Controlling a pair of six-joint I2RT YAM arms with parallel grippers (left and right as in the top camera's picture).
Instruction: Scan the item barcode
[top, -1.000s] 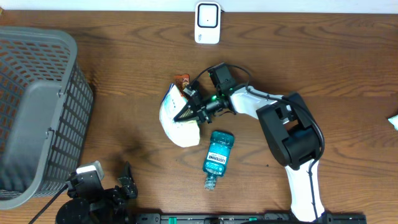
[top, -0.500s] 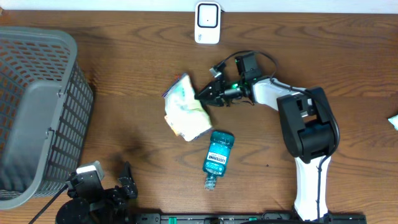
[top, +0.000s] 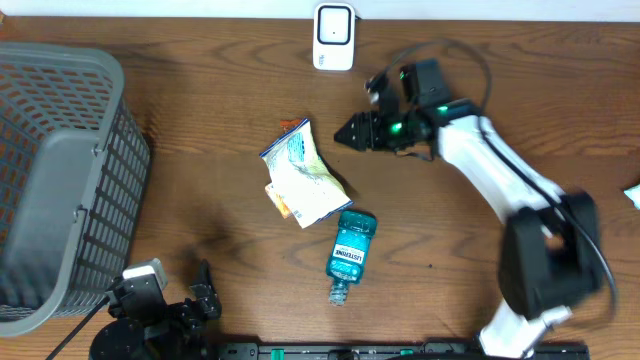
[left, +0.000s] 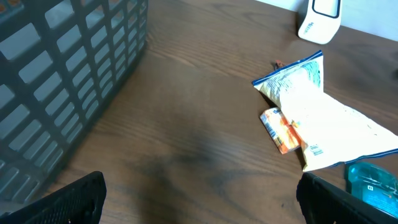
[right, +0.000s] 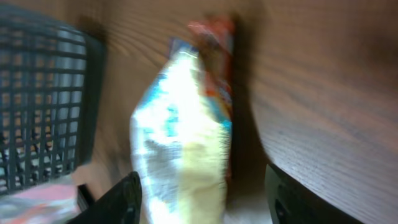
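A white, blue and yellow snack bag (top: 300, 178) lies loose on the wooden table, with nothing gripping it. My right gripper (top: 352, 131) hovers open to the bag's upper right, apart from it and pointing towards it. In the right wrist view the blurred bag (right: 180, 137) shows beyond the spread fingertips (right: 124, 199). A white barcode scanner (top: 333, 37) stands at the table's far edge. My left gripper (left: 202, 205) is wide open and empty over bare wood at the near left, with the bag (left: 323, 124) far ahead to its right.
A teal mouthwash bottle (top: 350, 250) lies just below the bag, touching its lower corner. A large grey mesh basket (top: 60, 170) fills the left side. A small white object (top: 632, 195) pokes in at the right edge.
My right gripper has opened and let go of the snack bag, then pulled back up and to the right. The bag has settled flat on the table. The left arm is unmoved.
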